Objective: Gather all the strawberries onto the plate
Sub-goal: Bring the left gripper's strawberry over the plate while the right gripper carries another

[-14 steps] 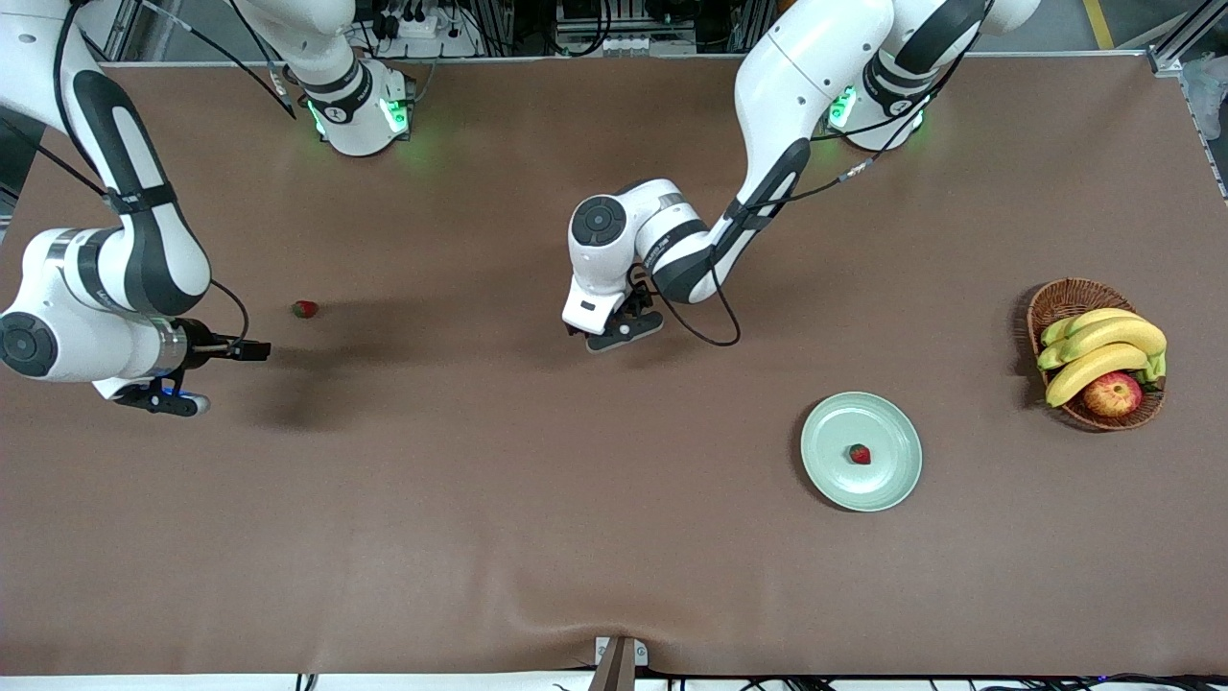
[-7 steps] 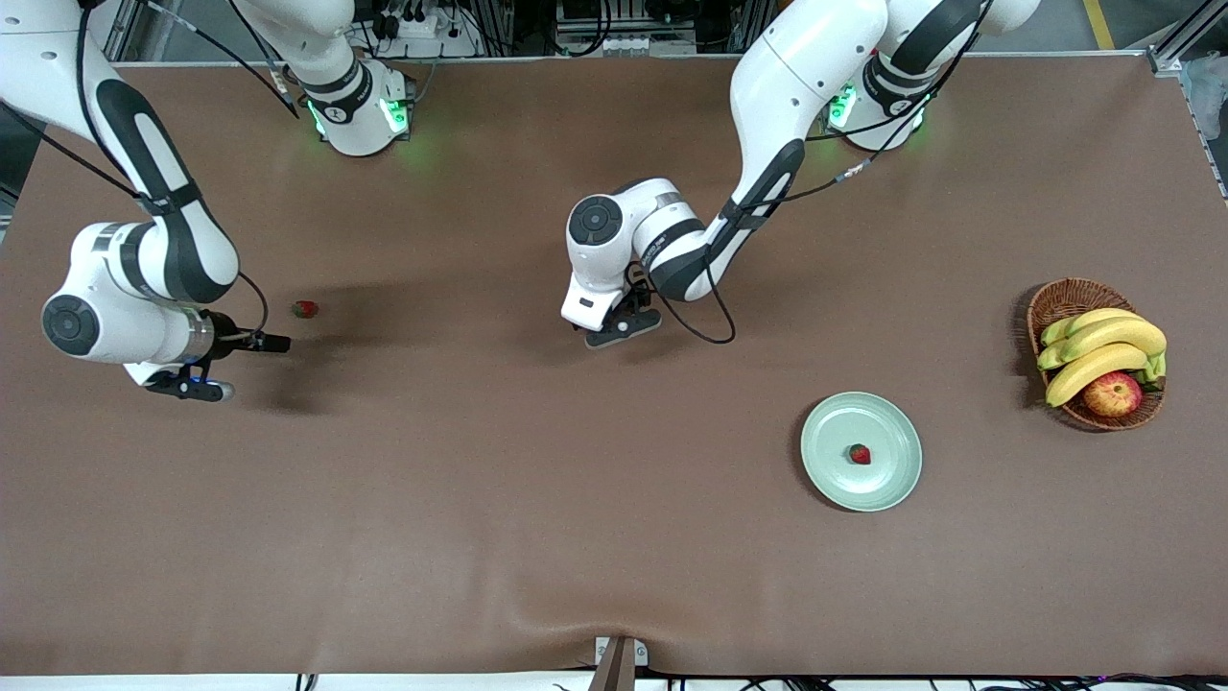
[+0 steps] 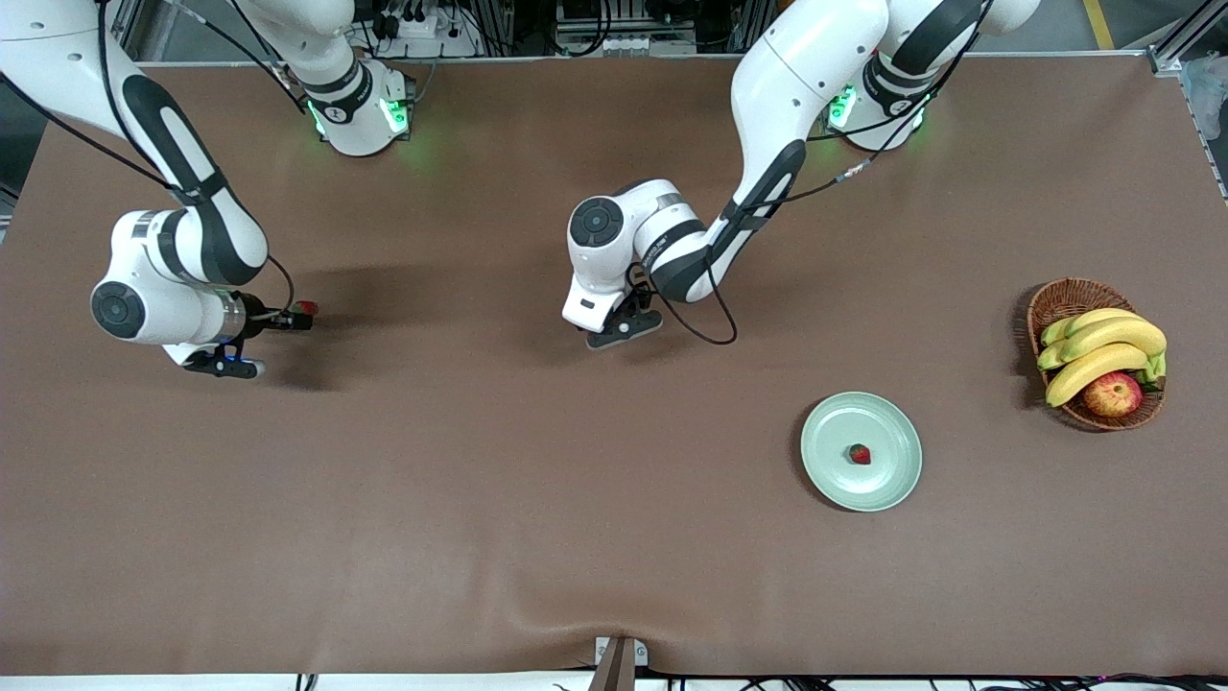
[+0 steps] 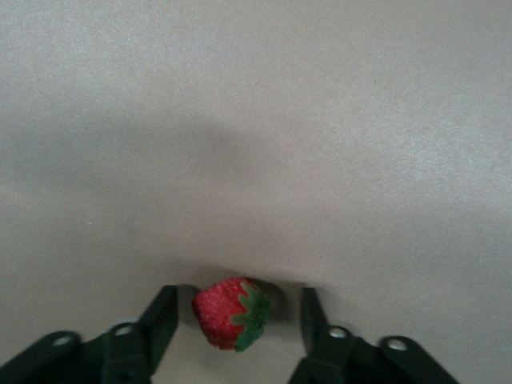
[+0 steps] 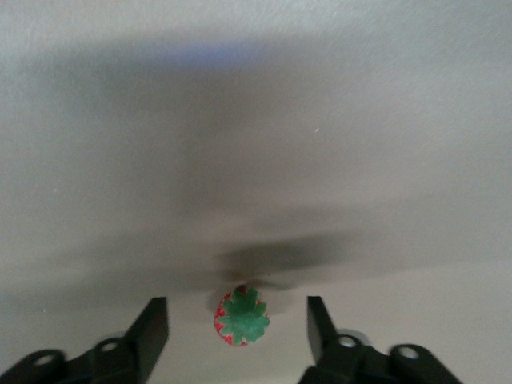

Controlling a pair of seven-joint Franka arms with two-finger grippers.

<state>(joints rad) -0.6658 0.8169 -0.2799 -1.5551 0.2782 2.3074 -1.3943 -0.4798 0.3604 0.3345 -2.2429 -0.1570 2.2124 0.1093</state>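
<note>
Strawberries are looking light, soft and bruisable: left gripper is bracketing one strawberry mid-table, right gripper another, both spread; a third is lying on the plate.

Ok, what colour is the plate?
Pale mint green, plain; the plate shows best in the front view.

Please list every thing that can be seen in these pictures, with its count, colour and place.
strawberries: three, red with green caps; one on the plate, one between the left gripper's fingers, one between the right gripper's fingers.
plate: one, pale mint green, on the table.
basket: one, brown wicker, at the left arm's end.
bananas: one bunch, yellow, in basket.
apple: one, red-yellow, in basket.
table: one, brown.
left gripper: open, mid-table.
right gripper: open, at its own end.
</note>
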